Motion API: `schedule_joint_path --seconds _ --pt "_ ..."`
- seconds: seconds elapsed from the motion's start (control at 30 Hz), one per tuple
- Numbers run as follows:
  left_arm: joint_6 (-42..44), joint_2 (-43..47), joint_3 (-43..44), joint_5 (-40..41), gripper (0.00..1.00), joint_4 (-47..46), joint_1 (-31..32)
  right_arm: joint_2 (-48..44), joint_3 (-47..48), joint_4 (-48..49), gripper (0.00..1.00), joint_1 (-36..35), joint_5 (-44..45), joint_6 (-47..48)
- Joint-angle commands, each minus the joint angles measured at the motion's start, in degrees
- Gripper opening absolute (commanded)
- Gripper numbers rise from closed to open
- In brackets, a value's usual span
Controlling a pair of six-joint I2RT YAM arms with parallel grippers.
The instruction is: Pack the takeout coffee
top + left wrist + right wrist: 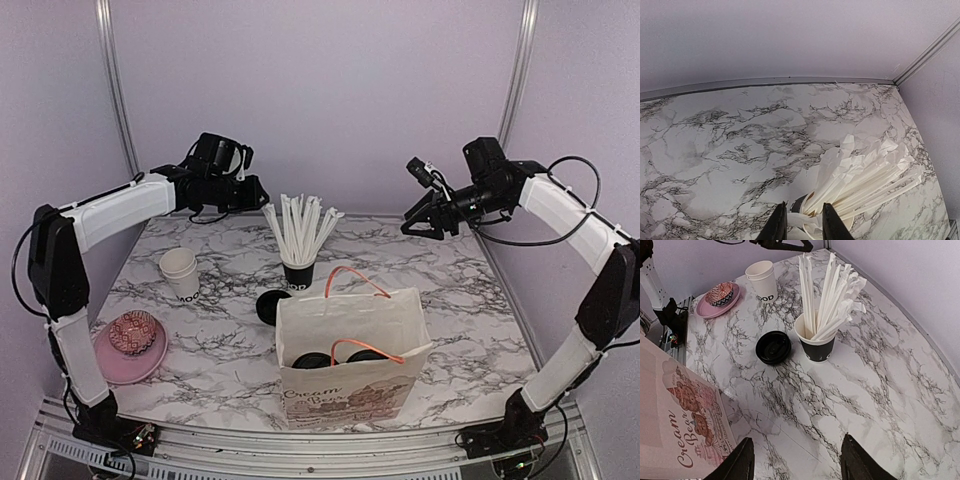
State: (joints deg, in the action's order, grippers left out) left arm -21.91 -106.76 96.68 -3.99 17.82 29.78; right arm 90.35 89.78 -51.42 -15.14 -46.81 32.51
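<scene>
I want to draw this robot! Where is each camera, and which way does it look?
Top camera: above and behind, looking down at the marble table and printed paper bag; both arms show.
Left wrist: on the left arm, looking down past the black cup of white straws to the back wall; left jaws show.
Right wrist: on the right arm, facing left across the table at a round black plastic lid; right jaws show.
All three share the straw cup.
</scene>
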Motion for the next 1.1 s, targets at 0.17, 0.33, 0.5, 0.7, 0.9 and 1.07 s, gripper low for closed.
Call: schedule_joint_path --seconds 0.17,0.33,0.5,0.7,0.9,1.07 --pt "-0.3 0.4 -0.6 1.7 0.25 -0.9 -0.1 0.0 0.1 0.8 0.56 0.0 -0.3 -0.6" --pt "-0.3 0.2 -0.4 2.3 0.19 -0.4 -0.1 0.3 0.3 0.8 0.56 0.0 -0.6 -0.6" --pt "-0.2 -0.2 -0.4 3.2 0.22 0.2 -0.1 0.3 0.3 0.8 0.56 0.0 -0.7 -0.6" --pt "-0.3 -0.8 0.1 3.4 0.33 0.9 -0.1 0.3 0.2 0.8 0.56 0.0 -0.8 -0.7" --pt "-0.1 -1.0 0.2 3.4 0.25 1.1 -0.1 0.3 0.1 0.9 0.56 0.0 -0.8 -0.6" --pt "-0.3 -1.6 0.2 2.4 0.23 1.3 -0.1 0.4 0.2 0.8 0.55 0.0 -1.0 -0.6"
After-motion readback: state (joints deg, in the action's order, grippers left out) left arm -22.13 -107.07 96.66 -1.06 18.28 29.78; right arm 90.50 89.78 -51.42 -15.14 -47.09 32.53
